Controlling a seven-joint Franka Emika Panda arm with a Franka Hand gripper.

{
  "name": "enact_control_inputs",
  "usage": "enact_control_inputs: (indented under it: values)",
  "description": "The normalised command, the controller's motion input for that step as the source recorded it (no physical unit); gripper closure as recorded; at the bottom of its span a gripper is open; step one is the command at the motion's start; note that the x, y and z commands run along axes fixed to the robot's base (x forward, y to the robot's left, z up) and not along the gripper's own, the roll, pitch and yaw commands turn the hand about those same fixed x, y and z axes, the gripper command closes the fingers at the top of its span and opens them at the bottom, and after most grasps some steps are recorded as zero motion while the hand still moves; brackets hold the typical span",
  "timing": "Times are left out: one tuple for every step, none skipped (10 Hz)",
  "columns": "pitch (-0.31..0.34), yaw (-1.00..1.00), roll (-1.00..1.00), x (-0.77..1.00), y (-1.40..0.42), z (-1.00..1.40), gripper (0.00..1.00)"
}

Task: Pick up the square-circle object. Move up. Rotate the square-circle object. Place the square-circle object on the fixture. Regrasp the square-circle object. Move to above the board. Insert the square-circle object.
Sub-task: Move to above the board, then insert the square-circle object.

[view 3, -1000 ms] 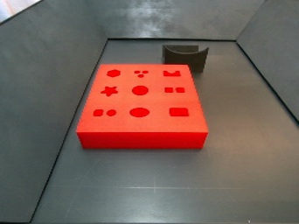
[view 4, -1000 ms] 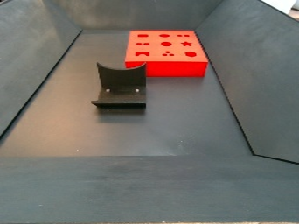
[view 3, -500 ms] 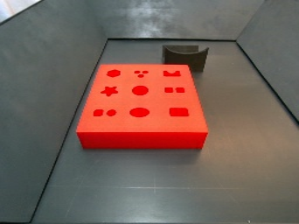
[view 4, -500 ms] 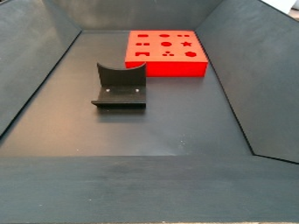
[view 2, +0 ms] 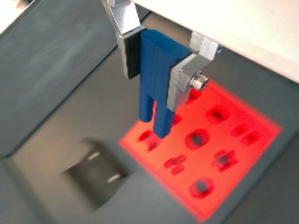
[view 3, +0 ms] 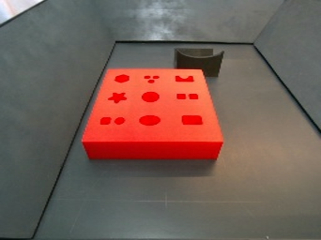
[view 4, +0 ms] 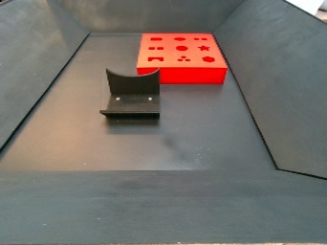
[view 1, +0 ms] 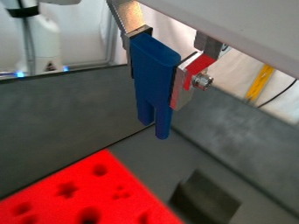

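In both wrist views I see my gripper (view 1: 162, 52) clamped on the blue piece (view 1: 152, 83), its 2 prongs hanging down, high above the board (view 2: 222, 144) and fixture (view 2: 97, 175). Neither side view shows the gripper; the board (view 3: 150, 111) and fixture (view 4: 130, 94) sit apart.
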Motion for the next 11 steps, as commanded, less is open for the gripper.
enact_control_inputs:
  values:
    - [-0.104,-0.06,-1.00,-0.53,-0.66,0.05,1.00]
    - [-0.107,-0.06,-1.00,-0.35,-0.38,0.03,1.00]
    - [-0.105,-0.06,-1.00,-0.25,-0.25,0.02,1.00]
    - [-0.069,-0.04,-0.68,-0.14,-0.11,0.01,1.00]
    - [-0.039,-0.02,-0.40,-0.08,-0.06,0.00,1.00]
    - [-0.025,-0.02,-0.26,-0.05,-0.03,0.00,1.00]
    - [-0.040,0.13,-0.11,-0.03,0.00,-0.70,1.00]
    - [-0.071,0.30,0.00,-0.18,-0.05,-0.81,1.00]
    - [-0.114,0.39,0.00,-0.27,-0.05,-0.84,1.00]
    - [-0.140,0.37,0.00,-0.28,-0.09,-0.82,1.00]
    - [-0.130,0.14,-0.07,-0.18,-0.14,-0.76,1.00]
